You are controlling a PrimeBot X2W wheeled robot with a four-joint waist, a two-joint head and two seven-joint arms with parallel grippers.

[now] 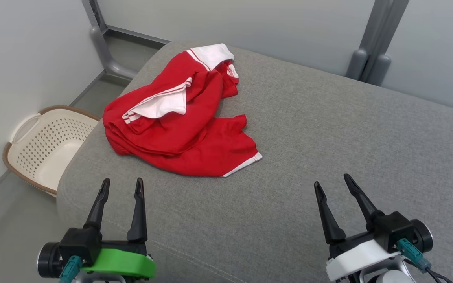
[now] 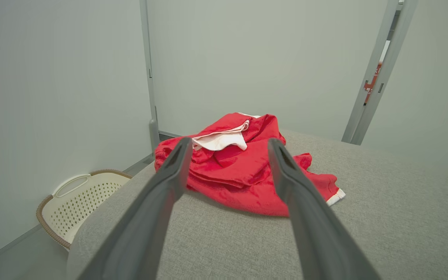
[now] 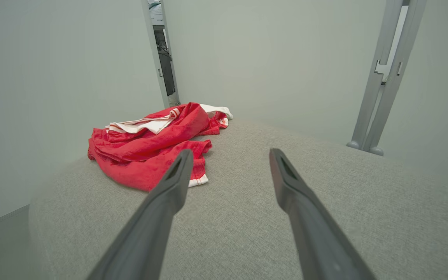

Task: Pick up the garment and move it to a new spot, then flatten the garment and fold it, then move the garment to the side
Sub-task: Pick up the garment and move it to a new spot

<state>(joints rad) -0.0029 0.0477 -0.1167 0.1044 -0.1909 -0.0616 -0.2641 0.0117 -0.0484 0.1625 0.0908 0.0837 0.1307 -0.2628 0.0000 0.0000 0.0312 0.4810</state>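
A crumpled red garment with white trim lies bunched on the far left part of the grey cushioned surface. My left gripper hovers near the front edge, open and empty, just short of the garment's near hem. In the left wrist view the garment lies straight ahead between the open fingers. My right gripper stands open and empty at the front right, well clear of the cloth. The right wrist view shows the garment ahead and to the left of that gripper.
A cream perforated laundry basket sits on the floor left of the cushion, below its rounded edge. Grey metal frame posts stand behind the surface against pale walls. The right half of the cushion is bare fabric.
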